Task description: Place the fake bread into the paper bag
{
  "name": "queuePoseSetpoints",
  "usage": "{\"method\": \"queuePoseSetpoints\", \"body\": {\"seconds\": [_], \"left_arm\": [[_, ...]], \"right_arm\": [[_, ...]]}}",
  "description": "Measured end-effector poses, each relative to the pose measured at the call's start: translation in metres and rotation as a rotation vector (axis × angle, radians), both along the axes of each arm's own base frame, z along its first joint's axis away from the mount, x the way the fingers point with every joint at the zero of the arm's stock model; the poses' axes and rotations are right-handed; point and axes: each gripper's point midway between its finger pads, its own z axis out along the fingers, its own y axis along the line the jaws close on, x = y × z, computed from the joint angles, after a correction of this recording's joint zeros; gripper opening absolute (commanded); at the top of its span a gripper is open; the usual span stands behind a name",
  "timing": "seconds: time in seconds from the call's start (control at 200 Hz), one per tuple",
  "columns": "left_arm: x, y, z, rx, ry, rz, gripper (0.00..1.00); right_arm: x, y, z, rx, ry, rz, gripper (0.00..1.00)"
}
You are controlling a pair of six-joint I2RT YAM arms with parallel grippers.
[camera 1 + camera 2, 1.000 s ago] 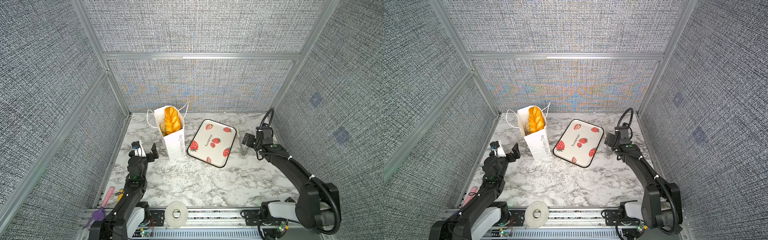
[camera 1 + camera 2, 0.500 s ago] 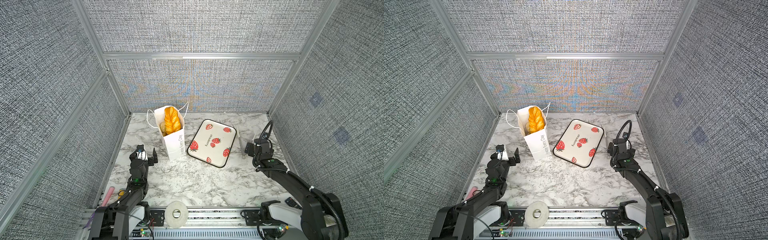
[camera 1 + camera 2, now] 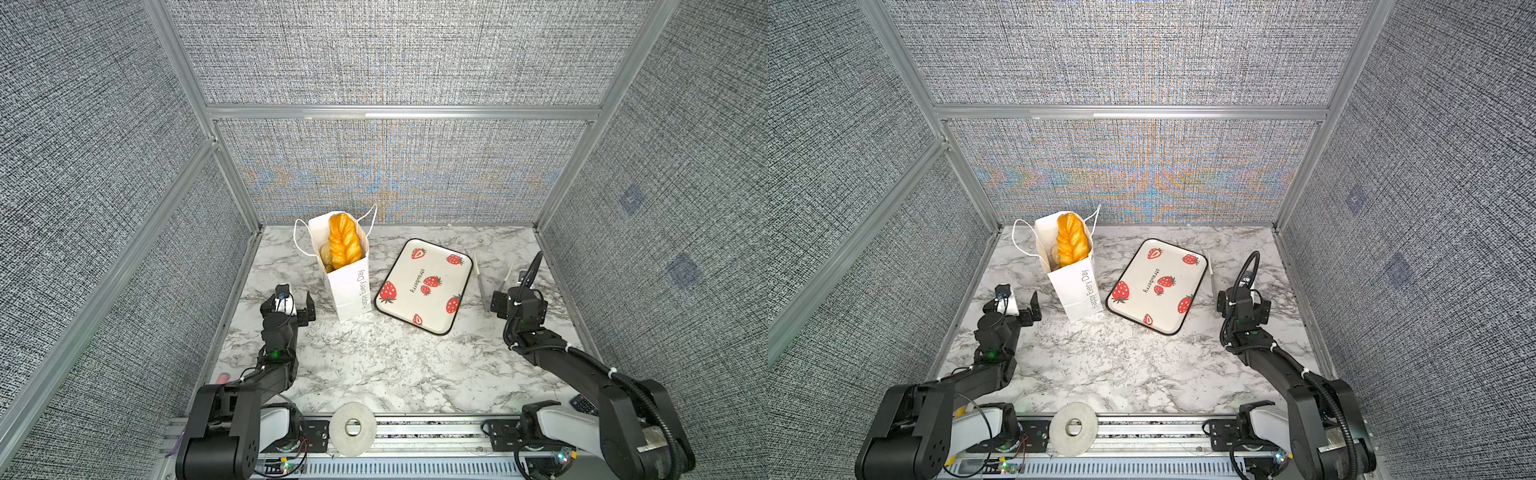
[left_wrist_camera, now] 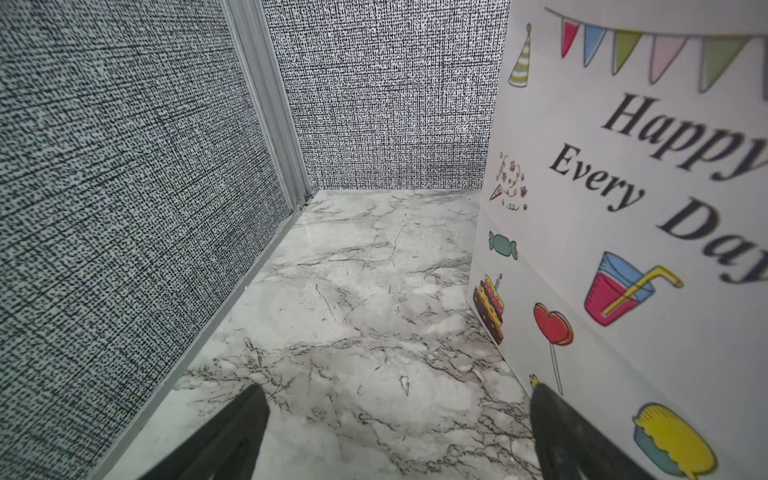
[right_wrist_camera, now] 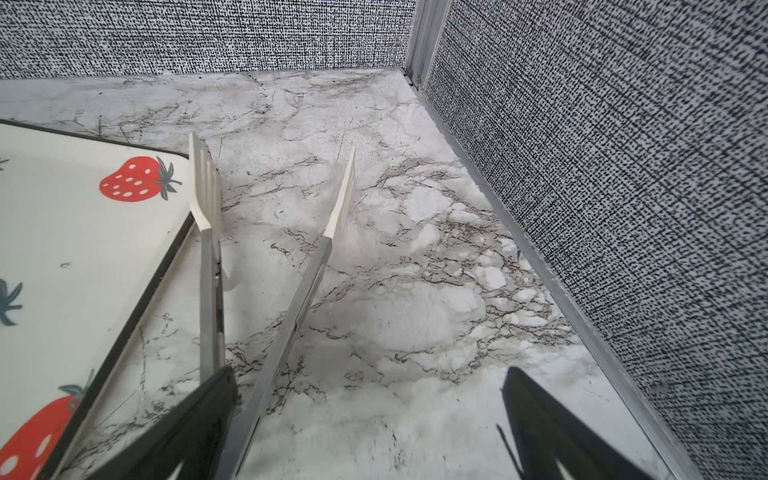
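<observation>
The white paper bag (image 3: 347, 286) (image 3: 1077, 291) stands upright at the back left, lettered "Happy Every Day". A braided golden loaf of fake bread (image 3: 343, 241) (image 3: 1072, 243) pokes out of its mouth, with another roll (image 3: 326, 254) beside it lower inside. My left gripper (image 3: 289, 309) (image 3: 1013, 309) sits low just left of the bag, open, with only bare marble between its fingers (image 4: 397, 392). The bag's printed side (image 4: 623, 249) fills the left wrist view next to one fingertip. My right gripper (image 3: 517, 301) (image 3: 1241, 301) (image 5: 370, 374) is open and empty near the right wall.
A strawberry-print tray (image 3: 440, 266) (image 3: 1167, 257) (image 5: 62, 216) lies right of the bag. Metal tongs with white tips (image 3: 481, 286) (image 5: 212, 249) lie between the tray and my right gripper, their handle end under one finger. A tape roll (image 3: 353, 428) rests on the front rail.
The right arm has drawn back a little toward the front. The right gripper has slid nearer along the tongs. Both grippers have stayed open.
</observation>
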Motion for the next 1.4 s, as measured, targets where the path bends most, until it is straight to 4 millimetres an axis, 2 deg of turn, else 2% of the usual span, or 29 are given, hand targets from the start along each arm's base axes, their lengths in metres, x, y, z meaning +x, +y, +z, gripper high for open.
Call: {"method": "queuePoseSetpoints", "body": {"seconds": [0.135,0.295,0.395,0.57,0.705,1.0,1.1,1.206,1.296,1.401], "left_arm": [[0.007,-0.002,-0.006,-0.008,-0.002,-0.007,0.99],[0.013,-0.003,-0.022,-0.009,0.011,-0.013,0.99],[0.012,-0.003,-0.031,-0.008,0.018,-0.013,0.99],[0.017,-0.003,-0.015,-0.009,-0.046,-0.013,0.99],[0.017,-0.003,-0.012,-0.009,-0.06,-0.013,0.99],[0.017,-0.003,-0.012,0.002,-0.063,-0.015,0.99],[0.018,-0.003,-0.012,0.005,-0.062,-0.018,0.99],[0.018,-0.005,-0.011,0.007,-0.065,-0.029,0.99],[0.019,-0.008,-0.011,0.006,-0.065,-0.043,0.99],[0.019,-0.008,-0.011,0.007,-0.065,-0.044,0.99]], "right_arm": [[0.0,0.0,-0.001,-0.02,-0.03,0.015,0.99],[0.006,0.001,0.008,-0.03,-0.085,0.023,0.99],[0.009,0.0,0.005,-0.039,-0.089,0.025,0.99],[0.017,0.001,-0.003,-0.057,-0.091,0.033,0.99],[0.021,0.0,-0.006,-0.065,-0.106,0.045,0.99],[0.029,-0.015,-0.008,-0.031,-0.148,0.048,0.99],[0.031,-0.022,-0.018,-0.01,-0.143,0.05,0.99],[0.036,-0.016,-0.028,0.018,-0.123,0.095,0.99],[0.04,-0.014,-0.024,0.032,-0.144,0.119,0.99],[0.042,-0.01,-0.029,0.059,-0.136,0.162,0.99]]}}
